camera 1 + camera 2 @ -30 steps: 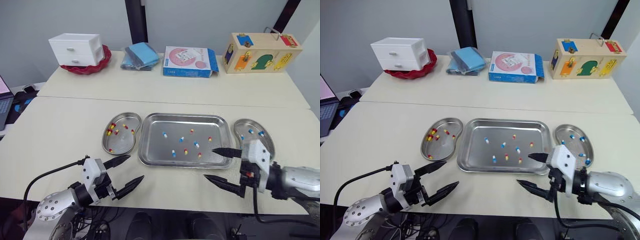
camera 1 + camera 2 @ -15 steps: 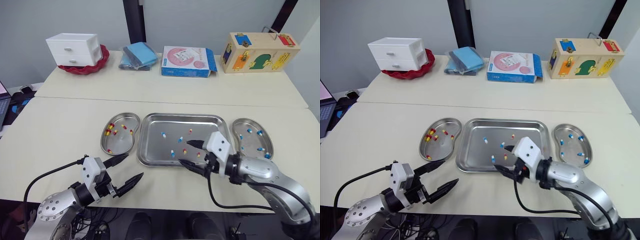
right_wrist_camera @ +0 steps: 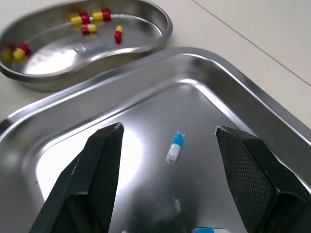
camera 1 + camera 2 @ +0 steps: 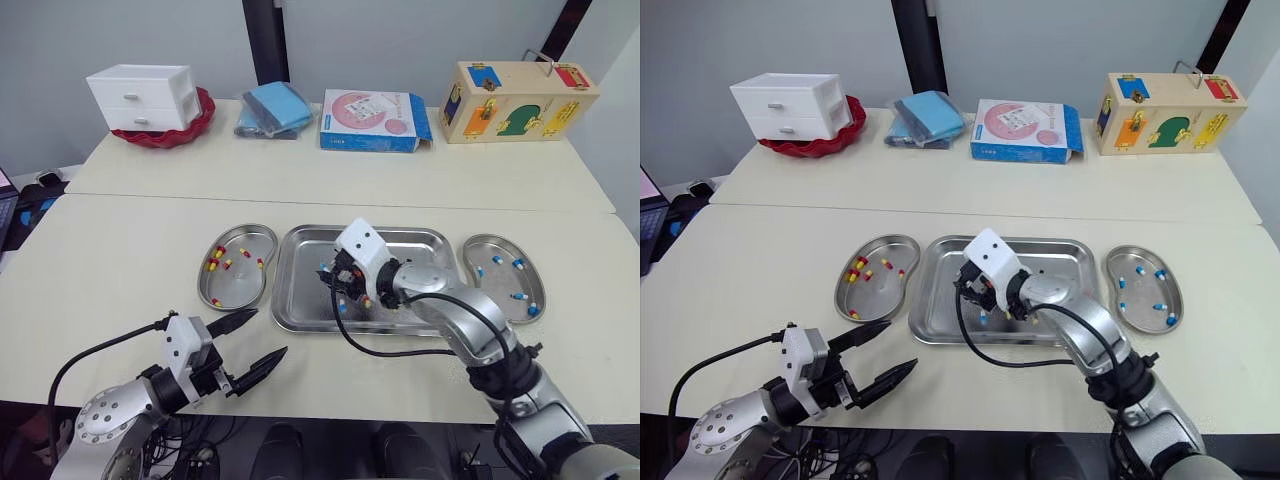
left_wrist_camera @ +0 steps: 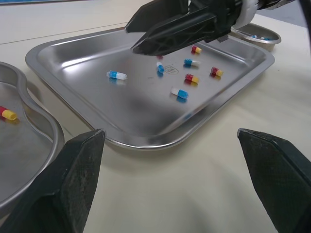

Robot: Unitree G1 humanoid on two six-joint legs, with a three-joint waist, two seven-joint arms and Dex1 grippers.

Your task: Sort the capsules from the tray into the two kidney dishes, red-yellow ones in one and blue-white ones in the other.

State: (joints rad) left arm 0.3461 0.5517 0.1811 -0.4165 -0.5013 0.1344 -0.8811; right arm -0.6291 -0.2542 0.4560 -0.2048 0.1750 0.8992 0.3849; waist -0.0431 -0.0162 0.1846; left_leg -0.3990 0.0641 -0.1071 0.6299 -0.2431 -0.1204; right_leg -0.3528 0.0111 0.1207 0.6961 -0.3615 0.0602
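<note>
Starting nearest, we are seeing the left claw (image 4: 270,332) hanging released over the near edge of the table (image 4: 120,260), its two black fingers spread and gripping nothing. Just beyond it, the right claw (image 3: 169,128) is reaching low over the left part of the steel tray (image 4: 420,232), also released. In its wrist view, its fingers are standing either side of a blue-white capsule (image 3: 175,145) lying on the tray floor, apart from both. More loose capsules (image 5: 192,78) of both colours are lying on the tray floor.

Beside the tray, the left kidney dish (image 4: 240,285) is holding red-yellow capsules (image 4: 212,265), and the right kidney dish (image 4: 500,300) is holding blue-white ones (image 4: 517,296).

Along the far edge we are finding a white drawer unit (image 4: 140,97) sitting in a red dish (image 4: 190,125), folded blue cloths (image 4: 272,108), a pink-and-blue box (image 4: 372,120) whose print is too small to read, and a wooden lock box (image 4: 520,102).
</note>
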